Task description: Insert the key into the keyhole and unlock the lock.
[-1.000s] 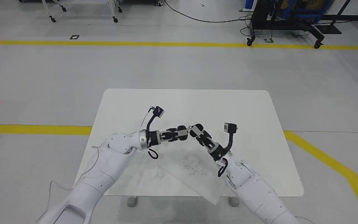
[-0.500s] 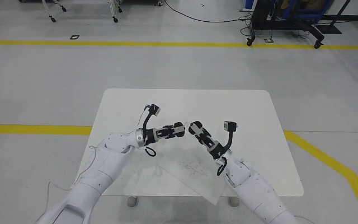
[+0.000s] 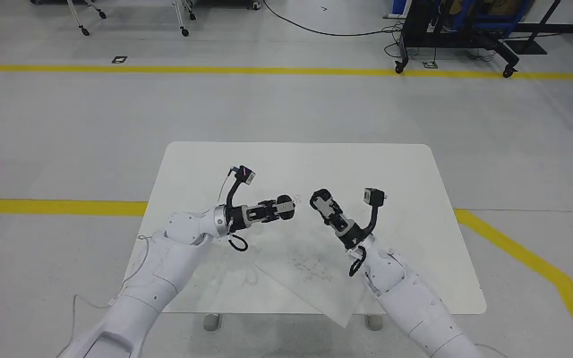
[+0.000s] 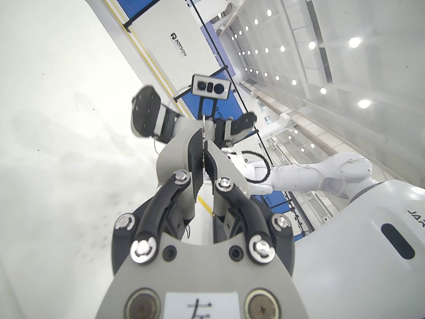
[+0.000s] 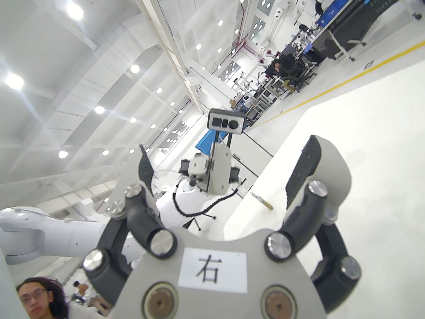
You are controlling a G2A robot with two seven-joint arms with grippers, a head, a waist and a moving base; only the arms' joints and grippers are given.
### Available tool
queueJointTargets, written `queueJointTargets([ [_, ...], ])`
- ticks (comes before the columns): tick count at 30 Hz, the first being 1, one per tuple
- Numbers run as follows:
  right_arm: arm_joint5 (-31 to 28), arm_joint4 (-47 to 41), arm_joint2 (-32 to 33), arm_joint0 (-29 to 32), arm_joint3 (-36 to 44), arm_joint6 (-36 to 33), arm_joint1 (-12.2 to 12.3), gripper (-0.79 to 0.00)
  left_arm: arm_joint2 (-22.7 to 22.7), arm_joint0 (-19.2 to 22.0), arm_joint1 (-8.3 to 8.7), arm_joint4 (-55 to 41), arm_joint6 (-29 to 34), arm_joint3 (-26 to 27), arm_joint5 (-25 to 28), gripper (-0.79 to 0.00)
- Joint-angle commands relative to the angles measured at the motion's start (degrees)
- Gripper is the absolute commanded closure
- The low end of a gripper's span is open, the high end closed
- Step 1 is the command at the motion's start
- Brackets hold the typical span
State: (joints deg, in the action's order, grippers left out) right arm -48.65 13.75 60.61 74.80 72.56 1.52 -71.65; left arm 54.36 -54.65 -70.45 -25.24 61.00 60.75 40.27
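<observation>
**Key held in the left claw above the table**

The key (image 4: pixel 203 125) is seen edge-on, as a thin strip of metal. It is pinched between the pads of the left gripper (image 4: pixel 203 142), which is clenched on it. Its tip sticks out past the fingertips. The key is held up over the white table (image 3: pixel 385 166), near the middle. The right gripper (image 5: pixel 227 149) is pointed at it from close by but is kept apart from it. Its fingers are spread wide and nothing is held in them. A small thin thing (image 5: pixel 261 200), silver and tan, is laid on the table near its edge. What it is cannot be told.
</observation>
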Motion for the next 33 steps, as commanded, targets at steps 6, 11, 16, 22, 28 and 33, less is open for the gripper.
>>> queueJointTargets([
  [6, -9.1, 27.4, 8.9, 1.6, 1.1, -6.9, 3.4, -0.785, 0.1, 0.8, 1.34, 4.2, 8.6, 4.8, -5.6, 0.000],
  [11, -9.4, 24.1, 8.9, 3.2, 3.9, -14.5, 4.6, -0.409, -1.4, 0.9, 2.77, 10.3, 12.9, 10.7, -9.9, 0.000],
  [16, -9.4, 12.7, 5.4, 2.3, 5.3, -24.9, 5.9, -0.274, -2.3, 0.7, 3.51, 13.9, 13.4, 12.2, -10.4, 0.000],
  [22, -9.4, 8.1, 4.9, 1.3, 4.6, -30.3, 7.3, -0.157, -2.9, 0.7, 4.18, 15.0, 13.3, 13.6, -10.2, 0.000],
  [28, -9.4, 3.9, 3.3, 0.9, 4.4, -32.8, 7.9, -0.065, -3.8, 0.7, 4.60, 15.2, 13.4, 13.9, -10.3, 0.000],
  [33, -9.4, -1.1, 1.7, 0.5, 4.4, -35.8, 8.6, -0.046, -4.9, 1.2, 4.75, 14.5, 13.2, 13.7, -10.2, 0.000],
])
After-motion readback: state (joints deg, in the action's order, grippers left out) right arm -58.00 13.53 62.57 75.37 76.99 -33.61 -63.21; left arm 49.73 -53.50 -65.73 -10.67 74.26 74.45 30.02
